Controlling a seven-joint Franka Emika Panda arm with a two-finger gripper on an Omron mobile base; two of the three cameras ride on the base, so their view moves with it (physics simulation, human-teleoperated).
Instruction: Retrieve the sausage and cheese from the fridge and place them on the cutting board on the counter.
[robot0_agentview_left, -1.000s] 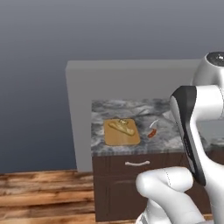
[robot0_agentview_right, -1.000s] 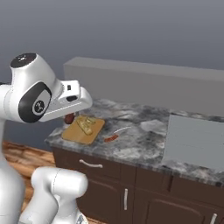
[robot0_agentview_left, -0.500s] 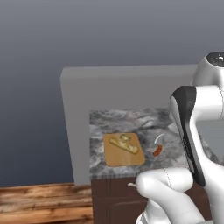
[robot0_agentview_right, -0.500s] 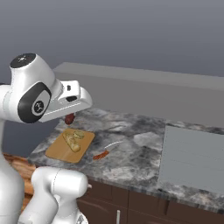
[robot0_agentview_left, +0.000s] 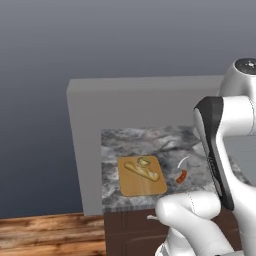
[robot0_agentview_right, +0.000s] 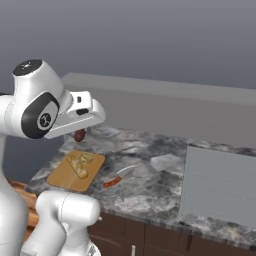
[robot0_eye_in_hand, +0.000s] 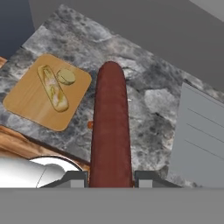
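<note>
The marbled counter (robot0_agentview_right: 150, 170) runs ahead of me over dark cabinet fronts. Near its left end lies the tan cutting board (robot0_eye_in_hand: 26, 103), carrying a small baguette (robot0_eye_in_hand: 53, 93) and a round pale piece (robot0_eye_in_hand: 66, 76), which is probably the cheese. A red-handled knife (robot0_agentview_right: 119, 176) rests just right of the board. My gripper (robot0_eye_in_hand: 110, 177) is clamped on the sausage (robot0_eye_in_hand: 110, 127), pointing forward, carried high above the counter, seemingly ready to lower onto the board.
</note>
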